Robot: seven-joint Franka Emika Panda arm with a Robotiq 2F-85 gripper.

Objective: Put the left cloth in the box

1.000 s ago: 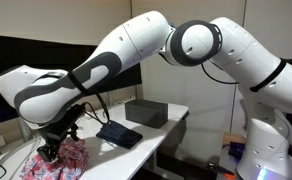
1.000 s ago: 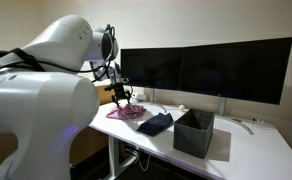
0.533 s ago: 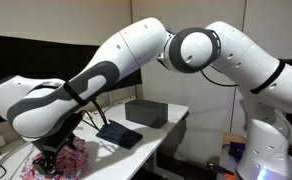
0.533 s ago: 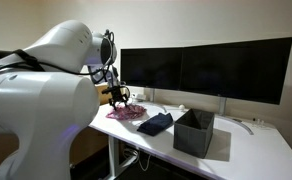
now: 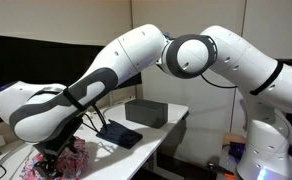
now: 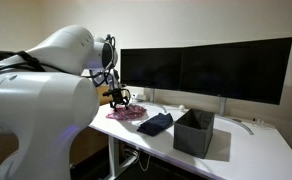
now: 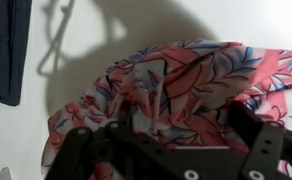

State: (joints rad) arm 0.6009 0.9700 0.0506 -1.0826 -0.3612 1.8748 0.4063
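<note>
Wide-open hand (image 7: 166,140) hangs over the crumpled pink, red and white patterned cloth (image 7: 201,80); a shallow pinch might catch only one fold.

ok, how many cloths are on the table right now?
2. The patterned pink cloth lies at the end of the table; the dark navy cloth lies between it and the box. The arm may hide more.

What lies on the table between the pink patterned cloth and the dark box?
A plain dark navy cloth lies between the patterned cloth and the box; both exterior views show it.
</note>
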